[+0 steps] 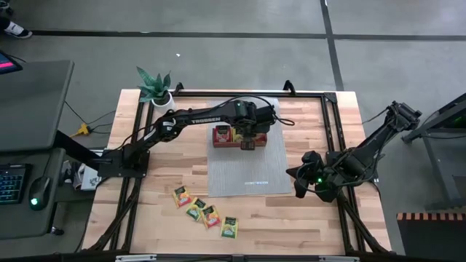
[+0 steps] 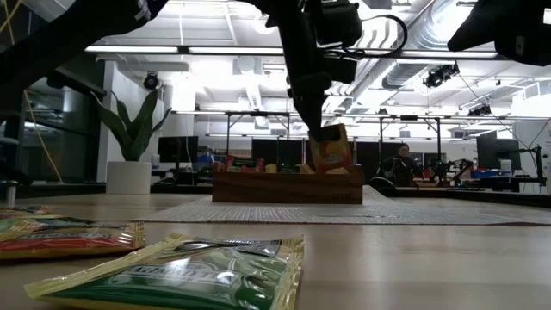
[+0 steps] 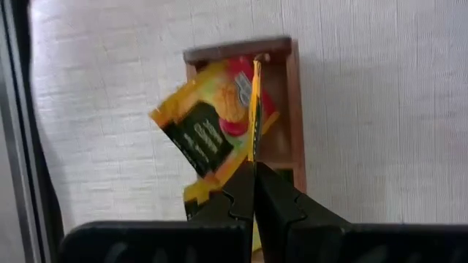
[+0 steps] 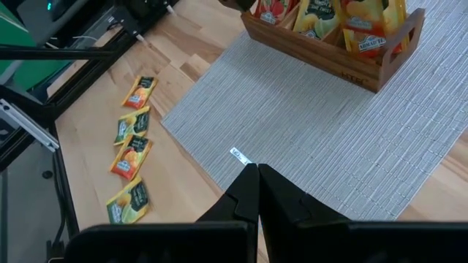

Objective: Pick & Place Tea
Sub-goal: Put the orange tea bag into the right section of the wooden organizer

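Light wooden table [image 1: 306, 225], grey woven mat [image 1: 240, 171] at centre, four tea packets [image 1: 205, 212] at seven o'clock, potted plant [image 1: 156, 89] at eleven.

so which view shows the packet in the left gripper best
The left wrist view: the yellow packet stands edge-on, pinched in the shut left gripper above the wooden tray. The low view shows its face; the high view hides it under the gripper.

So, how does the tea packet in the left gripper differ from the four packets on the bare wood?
The held packet hangs on edge, pinched by the left gripper above the wooden tray. The four loose packets lie flat in a row on the table, touched by no gripper. All are small printed sachets.
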Available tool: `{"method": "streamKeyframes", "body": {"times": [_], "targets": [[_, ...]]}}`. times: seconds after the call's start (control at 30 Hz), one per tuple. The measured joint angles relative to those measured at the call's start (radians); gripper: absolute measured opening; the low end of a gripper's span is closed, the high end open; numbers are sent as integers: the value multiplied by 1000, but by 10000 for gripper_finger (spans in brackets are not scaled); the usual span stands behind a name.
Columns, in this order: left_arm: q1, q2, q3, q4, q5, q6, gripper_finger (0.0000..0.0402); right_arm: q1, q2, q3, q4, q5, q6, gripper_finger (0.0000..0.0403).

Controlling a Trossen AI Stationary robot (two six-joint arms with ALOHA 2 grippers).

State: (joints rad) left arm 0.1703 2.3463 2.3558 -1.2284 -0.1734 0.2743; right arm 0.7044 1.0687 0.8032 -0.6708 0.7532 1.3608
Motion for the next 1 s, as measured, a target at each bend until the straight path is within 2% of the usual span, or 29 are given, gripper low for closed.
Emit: {"method": "streamKeyframes", "body": {"times": [0.17, 0.57, 0.83, 1.0], "targets": [[1, 13, 0, 31, 3, -9, 0, 0, 0, 0, 10, 0, 0, 0], [23, 54, -3, -22, 66, -25, 0, 0, 1, 0, 19, 8, 0, 0], [26, 75, 0, -22, 67, -28, 0, 0, 49, 0, 52, -8, 0, 0], [26, 77, -1, 14, 34, -43, 1, 0, 95, 0, 58, -56, 27, 0]]}}
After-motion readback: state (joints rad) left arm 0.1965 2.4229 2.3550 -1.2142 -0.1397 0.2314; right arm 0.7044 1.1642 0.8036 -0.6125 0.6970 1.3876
